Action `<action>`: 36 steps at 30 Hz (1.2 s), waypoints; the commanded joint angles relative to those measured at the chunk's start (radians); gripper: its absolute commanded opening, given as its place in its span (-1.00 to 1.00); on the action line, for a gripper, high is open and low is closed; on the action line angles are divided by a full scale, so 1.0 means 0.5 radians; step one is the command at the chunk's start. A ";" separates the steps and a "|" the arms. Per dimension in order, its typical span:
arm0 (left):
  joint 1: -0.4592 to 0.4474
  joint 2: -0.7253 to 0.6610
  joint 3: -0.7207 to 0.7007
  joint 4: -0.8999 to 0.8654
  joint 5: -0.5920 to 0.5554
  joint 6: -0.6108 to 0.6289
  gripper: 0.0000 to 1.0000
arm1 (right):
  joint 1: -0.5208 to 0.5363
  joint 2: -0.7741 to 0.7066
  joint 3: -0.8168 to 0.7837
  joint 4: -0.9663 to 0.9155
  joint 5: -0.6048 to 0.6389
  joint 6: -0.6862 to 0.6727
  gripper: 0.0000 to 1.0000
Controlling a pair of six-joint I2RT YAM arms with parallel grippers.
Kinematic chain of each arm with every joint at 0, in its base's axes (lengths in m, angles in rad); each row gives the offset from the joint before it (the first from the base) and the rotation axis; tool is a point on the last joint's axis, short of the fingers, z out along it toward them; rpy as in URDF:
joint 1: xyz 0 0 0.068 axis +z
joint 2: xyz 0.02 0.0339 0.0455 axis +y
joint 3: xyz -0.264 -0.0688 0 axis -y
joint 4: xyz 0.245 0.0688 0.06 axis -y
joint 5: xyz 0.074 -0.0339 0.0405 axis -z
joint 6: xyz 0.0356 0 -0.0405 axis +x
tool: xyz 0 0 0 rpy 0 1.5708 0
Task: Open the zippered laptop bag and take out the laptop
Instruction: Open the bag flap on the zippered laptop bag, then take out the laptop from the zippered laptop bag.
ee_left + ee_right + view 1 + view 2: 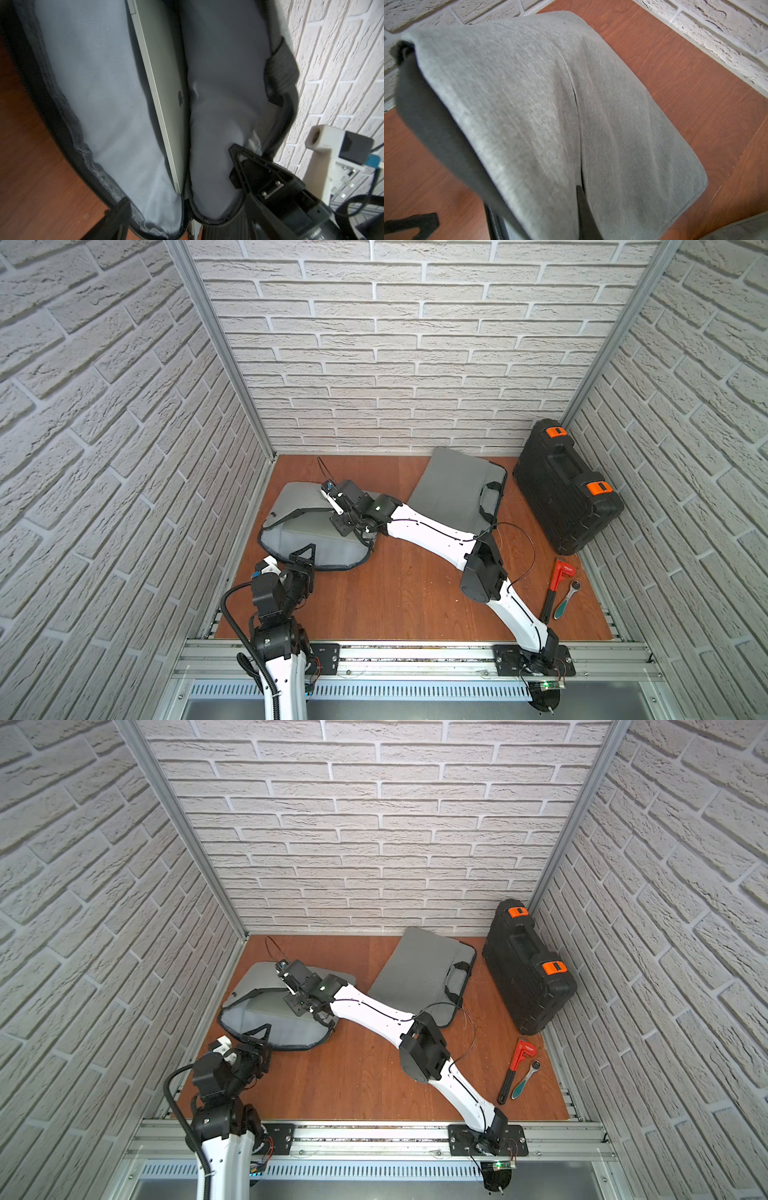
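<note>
While your right gripper [340,526] pinched the bag [299,497] open at centre-left, your left gripper [302,556], the nearer one, hung with jaws apart at its mouth. The laptop [166,83] lay inside, just ahead, with its long edge running from bottom-centre to top-centre and its near corner towards that gripper.

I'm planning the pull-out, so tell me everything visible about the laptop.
The slim silver metal-looking laptop is closed, a dark apple logo on its lid. It lies inside the unzipped grey fabric bag, between pale lining panels that rest against it; only one long edge and a strip of lid show.
</note>
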 commanded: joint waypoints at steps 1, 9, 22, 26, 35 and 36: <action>0.007 0.117 -0.108 0.475 0.042 -0.164 0.53 | 0.006 -0.086 0.091 0.148 -0.120 0.080 -0.88; -0.053 0.968 0.036 0.979 -0.008 0.104 0.38 | 0.006 -0.112 0.082 0.148 -0.215 0.117 -0.88; -0.219 1.946 0.261 1.519 -0.171 0.360 0.30 | 0.001 -0.130 0.074 0.147 -0.306 0.152 -0.88; -0.230 2.077 0.273 1.639 -0.193 0.400 0.27 | 0.003 -0.127 0.074 0.161 -0.344 0.168 -0.88; -0.283 2.429 0.301 2.063 -0.218 0.435 0.06 | 0.001 -0.114 0.074 0.190 -0.423 0.195 -0.88; -0.289 2.474 0.304 2.114 -0.214 0.428 0.02 | 0.002 -0.115 0.074 0.190 -0.427 0.193 -0.88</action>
